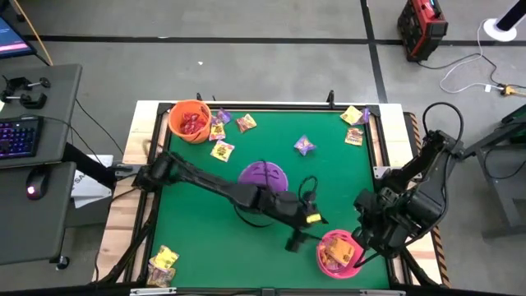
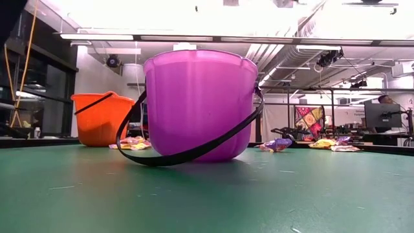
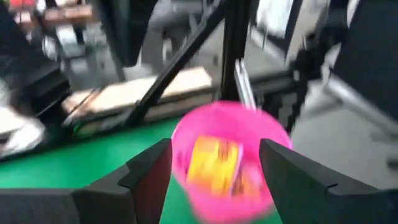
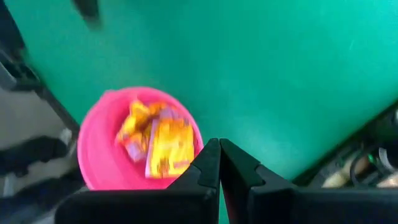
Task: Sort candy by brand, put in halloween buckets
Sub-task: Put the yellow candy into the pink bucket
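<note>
Pink plastic marks the drop point: the pink bucket (image 1: pixel 339 254) sits near the front edge of the green desk (image 1: pixel 271 148), already holding yellow packets (image 4: pixel 166 147), while the left gripper (image 1: pixel 294 244) hangs just beside it with its jaws spread wide and nothing between them, the bucket's mouth framed between the two fingers (image 3: pixel 147 172) in the left wrist view. The right gripper (image 4: pixel 219 163) waits over the desk's front right corner, close to the same bucket, its jaws pressed together and empty. The step in hand looks like the end of a drop into the pink bucket, with the left arm stretched across the desk past the purple bucket (image 1: pixel 263 176), which stands near the middle. The orange bucket (image 1: pixel 191 120) stands at the far left corner holding reddish pieces. Loose candy is scattered well apart: a cluster (image 1: pixel 223 131) just beside the orange bucket, a purple packet (image 1: pixel 305 145) alone in open green, a pair (image 1: pixel 354 123) by the far right corner, and yellow packets (image 1: pixel 163 263) at the front left corner. The next move likely calls for a retreat and a reach to one of these, with jaws kept wide for a flat crinkly wrapper. Open room lies between the purple bucket and the far edge; the corner packets sit hard against the raised frame, where a grasp may be cramped
</note>
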`<state>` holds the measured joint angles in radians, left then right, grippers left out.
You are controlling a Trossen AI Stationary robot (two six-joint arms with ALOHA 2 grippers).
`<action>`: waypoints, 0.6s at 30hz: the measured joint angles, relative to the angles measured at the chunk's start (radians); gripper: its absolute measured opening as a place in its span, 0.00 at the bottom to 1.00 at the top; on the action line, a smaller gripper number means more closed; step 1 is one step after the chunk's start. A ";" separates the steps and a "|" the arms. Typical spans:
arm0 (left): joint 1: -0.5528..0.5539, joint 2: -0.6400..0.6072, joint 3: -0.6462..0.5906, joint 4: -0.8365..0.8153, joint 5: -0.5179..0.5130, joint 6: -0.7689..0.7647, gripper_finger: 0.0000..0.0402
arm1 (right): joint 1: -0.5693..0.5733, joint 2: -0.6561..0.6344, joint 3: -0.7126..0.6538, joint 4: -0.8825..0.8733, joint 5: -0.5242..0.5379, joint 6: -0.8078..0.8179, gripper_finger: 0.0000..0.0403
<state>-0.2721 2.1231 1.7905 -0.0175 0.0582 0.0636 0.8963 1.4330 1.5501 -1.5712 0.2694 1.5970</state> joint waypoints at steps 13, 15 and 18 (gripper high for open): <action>-0.043 -0.510 -0.237 -0.948 -0.058 -0.308 0.57 | -0.117 0.000 0.000 0.005 0.351 0.001 0.00; -0.097 -0.596 -0.348 -0.946 -0.124 -0.426 0.57 | -0.155 0.000 0.000 0.005 0.366 0.017 0.00; -0.171 -0.725 -0.502 -0.924 -0.209 -0.637 0.57 | -0.225 0.000 0.000 0.005 0.371 0.052 0.00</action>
<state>-0.4435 1.3978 1.2887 -0.9416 -0.1509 -0.5738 0.6711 1.4330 1.5497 -1.5658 0.6399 1.6486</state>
